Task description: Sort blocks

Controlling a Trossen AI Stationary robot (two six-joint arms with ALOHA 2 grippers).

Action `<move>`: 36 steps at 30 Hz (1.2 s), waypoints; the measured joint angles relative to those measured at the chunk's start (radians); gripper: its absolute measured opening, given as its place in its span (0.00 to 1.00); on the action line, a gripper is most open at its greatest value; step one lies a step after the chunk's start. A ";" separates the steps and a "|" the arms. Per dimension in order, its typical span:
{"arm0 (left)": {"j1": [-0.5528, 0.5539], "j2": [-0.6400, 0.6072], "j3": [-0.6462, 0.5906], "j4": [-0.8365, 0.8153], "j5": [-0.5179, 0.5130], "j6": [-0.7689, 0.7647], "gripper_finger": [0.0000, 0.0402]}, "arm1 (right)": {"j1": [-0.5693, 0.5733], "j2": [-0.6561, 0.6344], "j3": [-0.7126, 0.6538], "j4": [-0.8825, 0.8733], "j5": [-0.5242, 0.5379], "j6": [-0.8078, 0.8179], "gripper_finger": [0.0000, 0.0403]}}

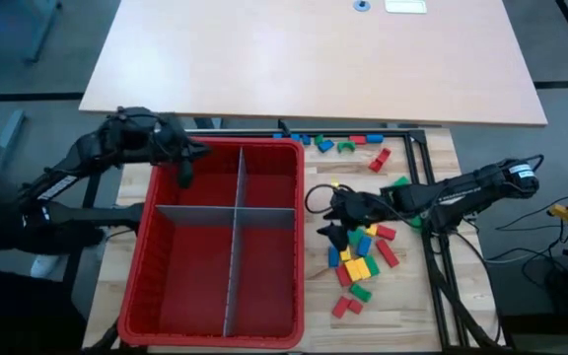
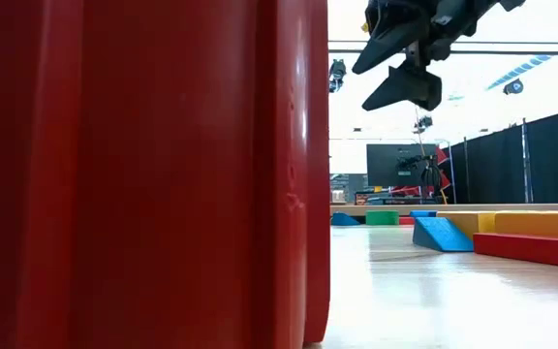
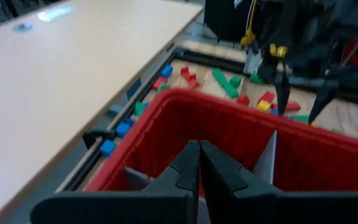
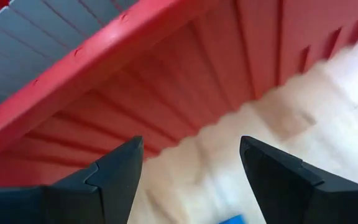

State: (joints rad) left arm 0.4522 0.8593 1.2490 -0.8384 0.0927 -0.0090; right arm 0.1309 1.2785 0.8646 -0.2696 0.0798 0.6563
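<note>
The right gripper [image 1: 331,219], fingers spread and empty, hovers beside the red bin [image 1: 264,330] over the blocks [image 1: 361,258] scattered on the table; the bin's compartments appear bare (sorting apparently barely begun). The left gripper [image 1: 184,170], closed and empty, waits over the bin.

Pale wooden desk [image 1: 314,59] beyond worktable; black curtain wall [image 2: 541,160], monitor [image 2: 395,165], bright ceiling light behind.

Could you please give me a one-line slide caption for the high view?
Right hand open beside scattered blocks; empty red bin awaits.
</note>
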 joint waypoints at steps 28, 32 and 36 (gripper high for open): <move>0.000 -0.008 -0.092 0.292 -0.007 0.072 0.00 | -0.117 -0.009 -0.001 0.176 -0.088 -0.337 0.65; 0.000 -0.008 -0.092 0.297 -0.007 0.073 0.00 | -0.120 -0.009 0.026 0.176 -0.103 -0.438 0.64; -0.002 -0.008 -0.092 0.295 -0.007 0.009 0.00 | -0.118 -0.014 0.065 0.172 -0.152 -0.559 0.64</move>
State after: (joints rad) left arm 0.4507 0.8513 1.1568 -0.5438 0.0860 0.0004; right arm 0.0127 1.2644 0.9294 -0.0975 -0.0720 0.0976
